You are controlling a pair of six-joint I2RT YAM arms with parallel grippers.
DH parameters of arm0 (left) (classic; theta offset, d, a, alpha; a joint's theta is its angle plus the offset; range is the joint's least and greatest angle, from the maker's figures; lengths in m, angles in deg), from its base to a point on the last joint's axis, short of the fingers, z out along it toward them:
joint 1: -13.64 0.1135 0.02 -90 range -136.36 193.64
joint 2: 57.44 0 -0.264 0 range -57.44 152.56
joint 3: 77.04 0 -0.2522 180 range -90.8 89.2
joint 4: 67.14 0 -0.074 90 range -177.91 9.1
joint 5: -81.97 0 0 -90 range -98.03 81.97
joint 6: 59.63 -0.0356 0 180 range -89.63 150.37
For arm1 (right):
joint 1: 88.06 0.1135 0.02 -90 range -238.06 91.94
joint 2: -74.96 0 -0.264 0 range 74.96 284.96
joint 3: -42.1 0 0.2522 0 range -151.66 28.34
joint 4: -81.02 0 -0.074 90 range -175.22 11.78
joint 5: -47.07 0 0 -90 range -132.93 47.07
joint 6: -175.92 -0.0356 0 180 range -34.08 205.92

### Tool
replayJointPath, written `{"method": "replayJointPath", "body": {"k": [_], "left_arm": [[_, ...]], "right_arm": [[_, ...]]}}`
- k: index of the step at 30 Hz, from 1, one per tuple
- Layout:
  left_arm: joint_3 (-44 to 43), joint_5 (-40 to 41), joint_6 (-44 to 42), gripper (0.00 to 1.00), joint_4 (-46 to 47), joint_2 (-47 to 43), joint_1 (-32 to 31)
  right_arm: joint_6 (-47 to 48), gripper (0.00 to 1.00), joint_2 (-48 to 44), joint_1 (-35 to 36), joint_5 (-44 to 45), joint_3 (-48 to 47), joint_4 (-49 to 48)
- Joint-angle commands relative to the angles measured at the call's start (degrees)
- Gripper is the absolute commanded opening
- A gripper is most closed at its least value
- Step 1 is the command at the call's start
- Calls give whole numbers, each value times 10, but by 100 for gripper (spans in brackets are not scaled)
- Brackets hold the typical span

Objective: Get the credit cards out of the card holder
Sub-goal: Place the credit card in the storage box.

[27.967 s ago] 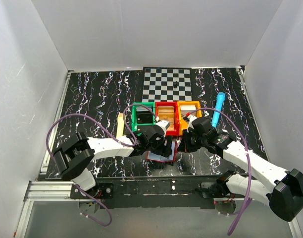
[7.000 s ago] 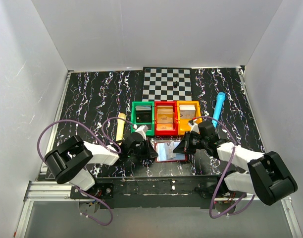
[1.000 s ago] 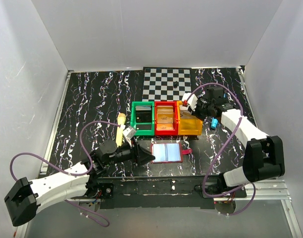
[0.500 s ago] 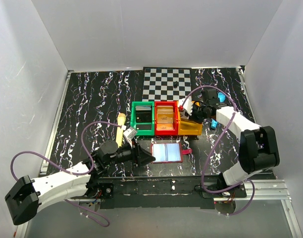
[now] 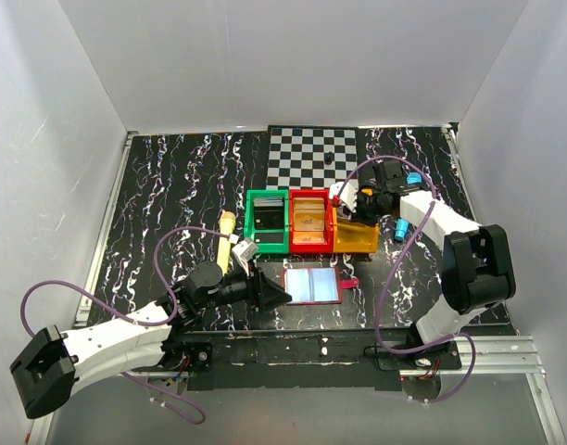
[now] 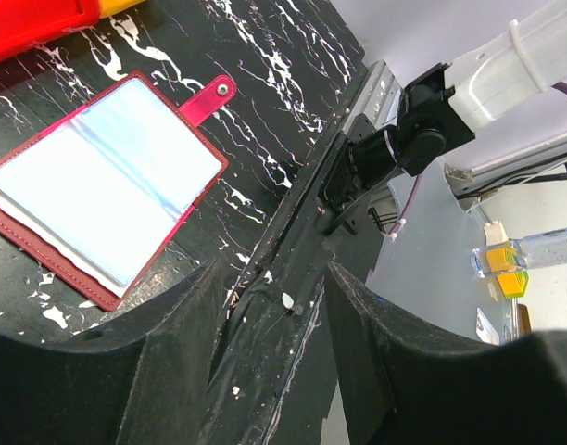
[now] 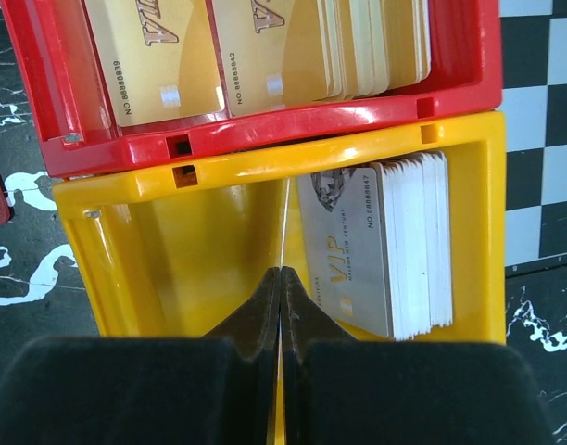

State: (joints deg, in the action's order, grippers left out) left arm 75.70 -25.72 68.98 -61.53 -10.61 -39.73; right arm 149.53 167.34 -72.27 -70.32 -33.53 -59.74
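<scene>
The small dark red bifold card holder [image 5: 311, 286] lies open flat on the black marbled table [image 5: 172, 185], near its front edge and just in front of the red plastic bin [image 7: 265, 130]. Its long axis runs left to right, snap tab rightward. The left hand [image 6: 272, 273], half open and empty, points at its left end from just beside it, making this the nearer arm. The right hand [image 7: 282, 273], well apart over the yellow plastic bin [image 7: 154, 250], is pinched closed on what looks like a thin pale card [image 7: 284, 222] seen edge-on.

Gold card [image 7: 149, 56] reads "NO 8888839"; grey card [image 7: 344, 246] reads "VIP".
</scene>
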Motion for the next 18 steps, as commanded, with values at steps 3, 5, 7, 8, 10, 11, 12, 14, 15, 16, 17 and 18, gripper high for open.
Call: {"method": "replayJointPath", "body": {"k": [3, 5, 7, 8, 10, 11, 12, 14, 15, 16, 17, 18], "left_arm": [[6, -3, 0, 47, 8, -2, 2], [8, -2, 0, 47, 9, -2, 2], [8, -2, 1, 47, 8, -2, 2], [8, -2, 1, 47, 6, -2, 2], [6, -1, 1, 47, 3, -2, 2], [6, -2, 1, 47, 1, -2, 2], [6, -3, 1, 47, 0, -2, 2], [8, -2, 2, 47, -1, -5, 2], [8, -1, 2, 47, 0, -6, 2], [8, -1, 2, 47, 0, -5, 2], [8, -1, 2, 47, -1, -5, 2], [8, -1, 3, 47, -1, -5, 2]], "right_arm": [[21, 1, 17, 9, -9, -28, 1], [21, 1, 19, 10, -6, -31, 0], [20, 1, 23, 10, -3, -32, -1], [18, 1, 25, 10, -1, -32, -2], [21, 1, 29, 12, 7, -30, -3], [22, 1, 30, 13, 10, -30, -6], [20, 1, 31, 12, 13, -30, -8], [19, 1, 33, 13, 16, -30, -11], [17, 1, 35, 13, 17, -30, -13], [13, 1, 35, 13, 19, -30, -15], [12, 1, 36, 13, 22, -28, -17], [10, 1, 37, 14, 26, -26, -20]]}}
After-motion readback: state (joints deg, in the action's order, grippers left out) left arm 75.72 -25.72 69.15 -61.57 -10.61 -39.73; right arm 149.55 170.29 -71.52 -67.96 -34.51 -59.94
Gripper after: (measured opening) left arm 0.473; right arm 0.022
